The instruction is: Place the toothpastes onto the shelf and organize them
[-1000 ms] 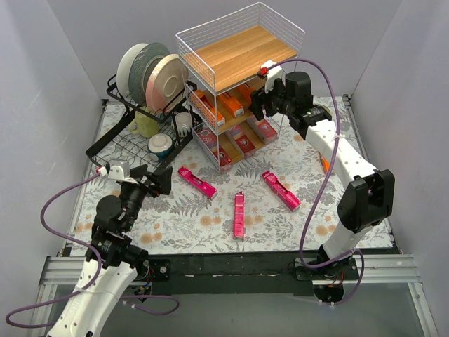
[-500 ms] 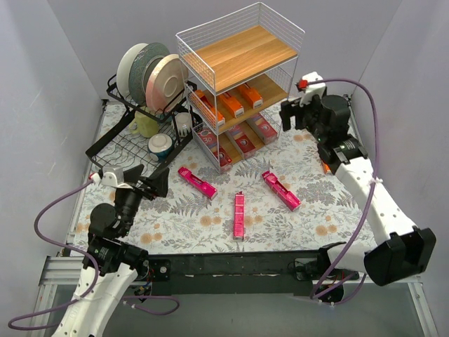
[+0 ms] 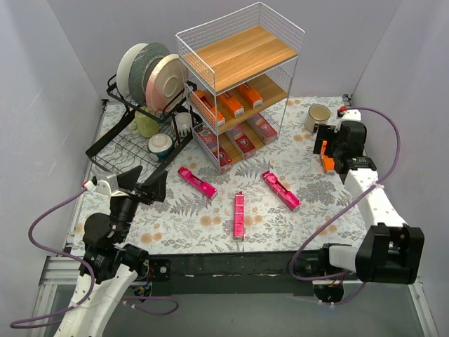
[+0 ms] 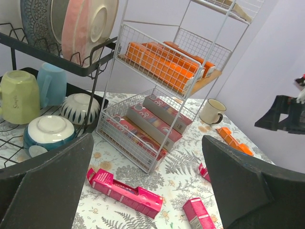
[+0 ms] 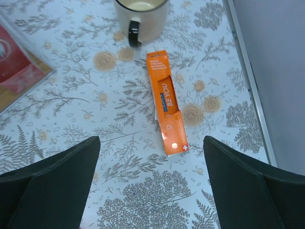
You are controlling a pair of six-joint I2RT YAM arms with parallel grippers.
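The shelf (image 3: 238,56) stands at the back, with orange toothpastes (image 3: 228,105) on its middle tier and dark red ones (image 3: 242,137) on the bottom tier. Three magenta toothpastes (image 3: 196,181) (image 3: 239,215) (image 3: 280,189) lie on the floral cloth in front of it. One orange toothpaste (image 5: 167,102) lies at the right edge of the cloth. My right gripper (image 5: 151,186) hovers open above its near end, touching nothing. At the near left my left gripper (image 4: 147,186) is open, empty and raised, facing the shelf (image 4: 125,43) and a magenta toothpaste (image 4: 125,192).
A black dish rack (image 3: 137,137) with plates, cups and bowls stands left of the shelf. A cream mug (image 5: 141,14) sits just beyond the orange toothpaste. The table's right rail (image 5: 248,81) and the grey wall run close beside it.
My right arm has swung away from the shelf to the right side and come down over the orange toothpaste, its jaws spreading wider. My left arm has drawn back a little.
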